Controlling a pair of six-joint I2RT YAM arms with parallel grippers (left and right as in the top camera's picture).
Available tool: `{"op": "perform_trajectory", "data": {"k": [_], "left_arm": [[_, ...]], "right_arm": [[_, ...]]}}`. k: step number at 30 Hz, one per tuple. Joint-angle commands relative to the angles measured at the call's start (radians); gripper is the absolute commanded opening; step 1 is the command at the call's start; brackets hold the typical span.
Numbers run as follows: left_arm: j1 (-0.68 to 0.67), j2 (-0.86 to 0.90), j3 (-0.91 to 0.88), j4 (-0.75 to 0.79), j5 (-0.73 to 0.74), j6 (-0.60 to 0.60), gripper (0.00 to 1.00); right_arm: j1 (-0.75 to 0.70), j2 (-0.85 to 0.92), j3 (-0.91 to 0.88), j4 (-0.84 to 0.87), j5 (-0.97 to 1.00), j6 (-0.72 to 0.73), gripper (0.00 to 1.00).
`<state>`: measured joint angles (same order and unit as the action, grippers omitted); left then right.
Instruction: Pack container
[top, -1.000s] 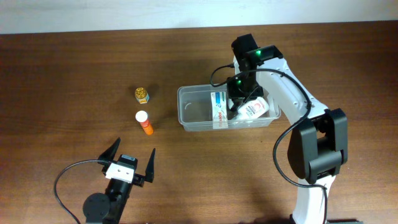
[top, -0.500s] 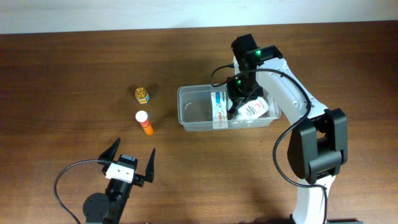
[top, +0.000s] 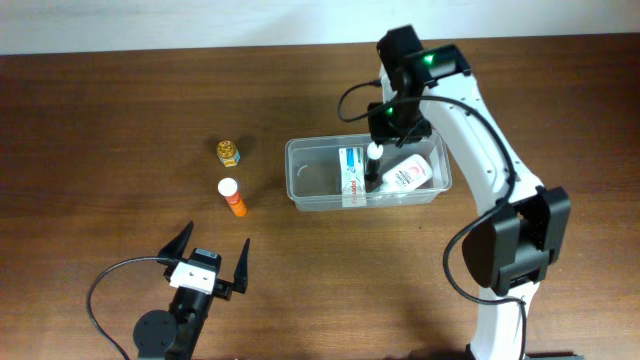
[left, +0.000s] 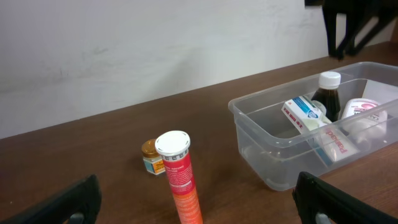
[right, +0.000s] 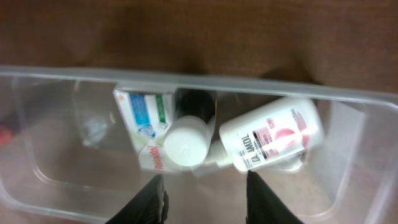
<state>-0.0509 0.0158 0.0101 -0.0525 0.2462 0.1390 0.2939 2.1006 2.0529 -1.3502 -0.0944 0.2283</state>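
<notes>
Clear plastic marks the container (top: 305, 185), which sits on the wooden counter (top: 120, 110) right of centre in the overhead view. Three things are already in it. A white box (top: 350, 170) with blue and green print lies near the middle. A dark bottle (top: 373, 152) with a white cap stands upright against the box. A white bottle (top: 408, 175) with a pink label lies on its side toward the right end. The left end of the tub is bare.

The right hand (right: 208, 202) hangs over the container with its fingers spread and nothing between them. In the wrist view the dark bottle's cap sits just ahead of the gap, untouched. I judge that this bottle's placing is done and that the step in hand is clearing the tub.

Two things remain outside, left of the container. One is a slim orange tube (top: 233, 197) with a white cap, standing upright. The other is a small gold-lidded jar (top: 228, 152) just beyond it. The left hand (top: 215, 240) rests at the lower left, wide open and empty, facing both.

The next move probably calls for lifting straight up so that the fingers do not knock the upright bottle. After that, one hand should go for the tube or the jar. The tube looks tall and narrow, so a squeeze low on its body seems safest. The bare left end is the natural place to set it down.
</notes>
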Motion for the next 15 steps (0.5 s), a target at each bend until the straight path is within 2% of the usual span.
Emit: {"op": "perform_trajectory", "data": {"k": [1,2,4,6,11,15], "left_arm": [[0.005,-0.002,-0.001,-0.008,-0.007,0.013,0.99],[0.005,-0.002,-0.001,-0.008,-0.007,0.013,0.99],[0.005,-0.002,-0.001,-0.008,-0.007,0.013,0.99],[0.005,-0.002,-0.001,-0.008,-0.007,0.013,0.99],[0.005,-0.002,-0.001,-0.008,-0.007,0.013,0.99],[0.005,-0.002,-0.001,-0.008,-0.007,0.013,0.99]], "right_arm": [[0.003,-0.035,0.13,-0.068,0.03,-0.01,0.39],[-0.002,-0.035,0.158,-0.087,0.032,-0.01,0.49],[-0.023,-0.035,0.22,-0.131,0.043,-0.01,0.77],[-0.075,-0.035,0.312,-0.209,0.084,-0.008,0.98],[-0.224,-0.035,0.423,-0.33,0.108,0.016,0.98],[-0.371,-0.035,0.439,-0.349,0.098,0.017,0.98]]}}
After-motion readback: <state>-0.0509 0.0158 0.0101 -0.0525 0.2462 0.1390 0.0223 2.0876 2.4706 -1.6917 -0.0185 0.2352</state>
